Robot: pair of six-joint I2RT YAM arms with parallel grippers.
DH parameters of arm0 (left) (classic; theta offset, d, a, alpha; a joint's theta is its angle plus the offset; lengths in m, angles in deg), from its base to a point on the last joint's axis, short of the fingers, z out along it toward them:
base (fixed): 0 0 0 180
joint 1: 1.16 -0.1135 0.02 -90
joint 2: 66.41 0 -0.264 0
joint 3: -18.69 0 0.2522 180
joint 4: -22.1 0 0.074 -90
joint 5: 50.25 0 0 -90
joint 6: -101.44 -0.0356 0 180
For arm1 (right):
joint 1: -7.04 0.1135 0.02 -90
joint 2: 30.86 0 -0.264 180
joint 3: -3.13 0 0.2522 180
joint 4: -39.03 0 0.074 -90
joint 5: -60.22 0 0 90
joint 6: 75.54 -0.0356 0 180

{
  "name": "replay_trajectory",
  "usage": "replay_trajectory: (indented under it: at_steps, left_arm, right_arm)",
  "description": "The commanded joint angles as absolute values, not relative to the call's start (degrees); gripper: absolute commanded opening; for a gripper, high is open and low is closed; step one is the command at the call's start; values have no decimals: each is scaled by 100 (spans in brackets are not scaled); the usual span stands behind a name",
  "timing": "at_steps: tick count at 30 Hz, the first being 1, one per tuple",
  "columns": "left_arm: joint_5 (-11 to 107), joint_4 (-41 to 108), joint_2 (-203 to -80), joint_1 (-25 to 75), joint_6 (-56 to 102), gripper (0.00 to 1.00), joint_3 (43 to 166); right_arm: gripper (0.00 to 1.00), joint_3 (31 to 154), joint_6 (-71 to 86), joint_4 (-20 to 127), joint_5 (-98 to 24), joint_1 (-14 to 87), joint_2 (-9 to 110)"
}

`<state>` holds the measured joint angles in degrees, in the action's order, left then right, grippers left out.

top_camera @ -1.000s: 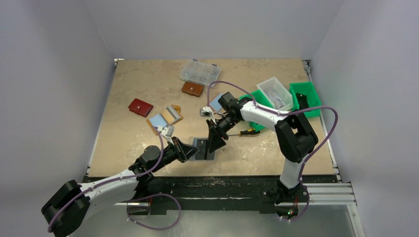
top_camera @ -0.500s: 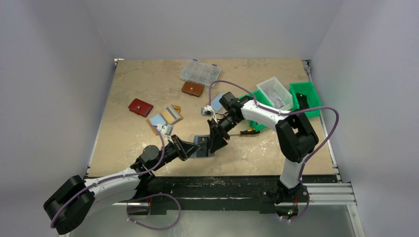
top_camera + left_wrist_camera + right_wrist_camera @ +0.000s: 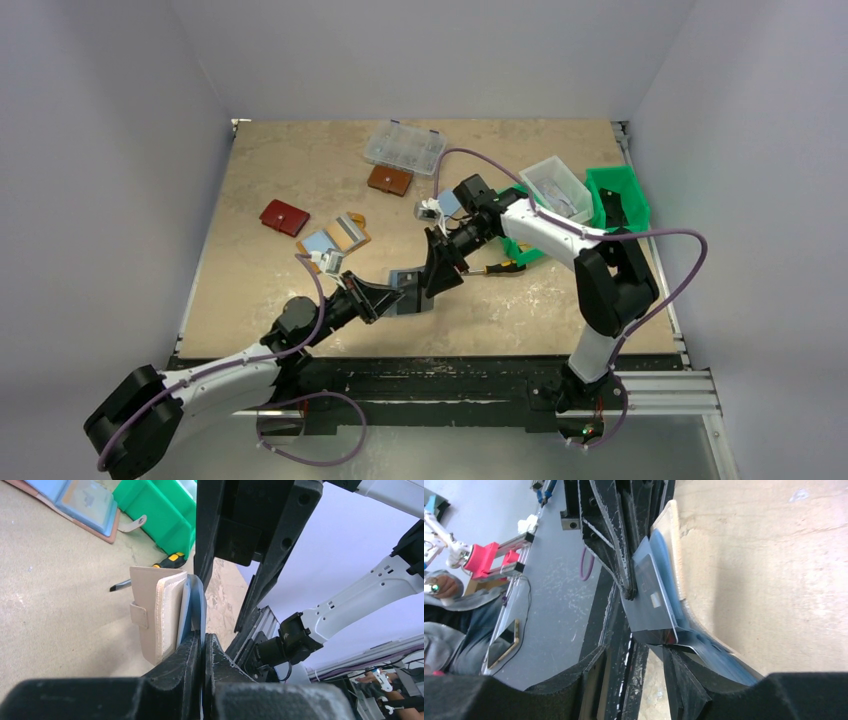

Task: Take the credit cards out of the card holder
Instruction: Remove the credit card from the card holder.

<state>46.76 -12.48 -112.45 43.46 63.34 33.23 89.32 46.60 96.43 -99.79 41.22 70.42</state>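
The tan card holder [image 3: 157, 612], with its snap tab, hangs above the table near the front middle [image 3: 408, 286]. My left gripper [image 3: 204, 637] is shut on its pale blue inner flap, also seen from above [image 3: 385, 298]. A silvery-grey credit card [image 3: 651, 597] sticks out of the blue pocket [image 3: 714, 655] towards my right gripper [image 3: 633, 647]. That gripper is open, its jaws on either side of the card's end. One fingertip [image 3: 669, 655] touches the card's corner. From above, the right gripper [image 3: 437, 275] meets the holder from the right.
An open tan case with blue and silver inside [image 3: 335, 240], a red wallet [image 3: 284, 217] and a brown wallet [image 3: 388, 180] lie on the left half. A clear organiser box [image 3: 404, 146] is at the back. Green bins [image 3: 615, 195], a white tub [image 3: 556, 187] and a screwdriver [image 3: 500, 267] sit at the right.
Both grippers and the card holder have shifted a little up and away from the front edge. The right arm's elbow has swung to the right. The left grip is unchanged.
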Motion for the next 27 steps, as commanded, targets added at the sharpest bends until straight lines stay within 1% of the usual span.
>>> replay_trajectory:
  at_steps: [1, 8, 15, 20, 27]
  left_arm:
    - [4715, -1718, -11137, 4340, 6426, 0, 3258]
    - [4854, -2084, -11425, 4340, 6483, 0, 3265]
    - [4815, -2068, -11384, 4340, 6440, 0, 3297]
    - [4810, -2075, -11422, 4340, 6424, 0, 3340]
    - [4862, -2413, -11776, 4340, 6433, 0, 3441]
  right_arm:
    - [50, 8971, 4443, 9296, -10044, 4042, 6775]
    - [50, 8910, 4226, 9085, -9940, 4037, 6758]
    - [50, 8758, 3775, 8660, -9646, 4036, 6714]
    - [51, 8736, 3729, 8645, -9805, 4047, 6747]
    - [50, 8728, 3713, 8653, -9953, 4055, 6776]
